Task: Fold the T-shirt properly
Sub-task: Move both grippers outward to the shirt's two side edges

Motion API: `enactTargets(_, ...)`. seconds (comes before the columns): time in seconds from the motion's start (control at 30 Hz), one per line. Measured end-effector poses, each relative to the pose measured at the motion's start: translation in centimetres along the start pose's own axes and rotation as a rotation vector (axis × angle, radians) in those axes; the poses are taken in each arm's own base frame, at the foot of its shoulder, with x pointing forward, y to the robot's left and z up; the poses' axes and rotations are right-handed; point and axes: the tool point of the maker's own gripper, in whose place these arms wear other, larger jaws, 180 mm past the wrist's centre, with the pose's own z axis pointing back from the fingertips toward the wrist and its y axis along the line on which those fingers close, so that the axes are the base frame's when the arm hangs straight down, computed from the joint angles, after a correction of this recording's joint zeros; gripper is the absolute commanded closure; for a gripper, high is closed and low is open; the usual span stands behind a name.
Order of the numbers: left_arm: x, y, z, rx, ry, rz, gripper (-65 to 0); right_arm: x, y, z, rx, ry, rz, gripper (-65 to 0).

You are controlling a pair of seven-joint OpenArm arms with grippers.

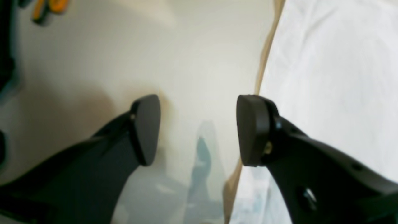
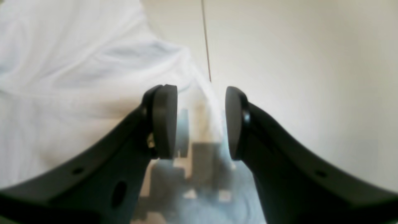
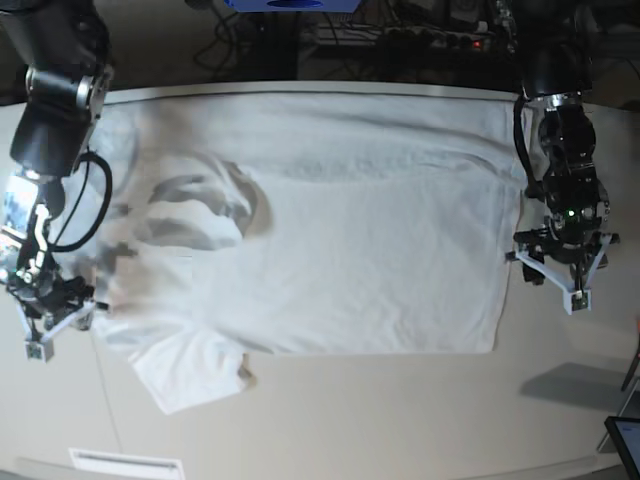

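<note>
I am looking at the pale tabletop point(image 3: 350, 420), bare along its near edge. The T-shirt point(image 3: 340, 230) is lying spread flat across the middle, one sleeve pointing toward the near left. My left pincer point(image 3: 562, 270) is hovering agape just beside the hem, holding nothing; my right pincer point(image 3: 50, 320) is gaping by the sleeve, empty too. Dark cables point(image 3: 400, 40) are crowding the far edge.

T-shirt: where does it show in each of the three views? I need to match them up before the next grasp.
Left wrist: T-shirt fills the right side, beside the open left gripper.
Right wrist: T-shirt fills the upper left, beside the open right gripper.
Base: T-shirt spread flat across the middle.
Shared landmark: the shirt's edge against the table.
</note>
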Motion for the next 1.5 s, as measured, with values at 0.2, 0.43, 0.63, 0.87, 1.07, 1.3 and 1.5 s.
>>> enactTargets(0.2,-0.3,0.4,-1.0,0.003,0.030,0.031,-38.0,0.8,-3.5,-2.7,-0.027,0.011,-0.089,-37.3)
enactTargets(0.43,-0.2,0.4,-1.0,0.005,0.029,0.028,-38.0,-0.8,-2.0,-3.6,0.083,0.066,-0.057,-37.7)
enactTargets(0.63,-0.2,0.4,-1.0,0.003,0.028,0.026,-38.0,-0.2,0.6,-3.6,0.182,0.087,-0.007,-37.7)
enactTargets(0.87,-0.3,0.4,-1.0,0.003,0.030,0.026,-38.0,-0.3,0.7,-3.6,0.186,0.088,-0.003,-37.9)
enactTargets(1.07,-0.4,0.4,-1.0,0.006,0.034,0.022,-38.0,-0.9,0.7,-4.2,0.194,0.073,-0.038,-37.9)
enactTargets(1.3,-0.4,0.4,-1.0,0.006,0.033,0.022,-38.0,-2.2,1.0,-4.8,0.212,0.059,-0.087,-37.6)
enactTargets(1.5,-0.4,0.4,-1.0,0.007,0.033,0.022,-38.0,-2.2,1.1,-4.9,0.214,0.056,-0.089,-37.3)
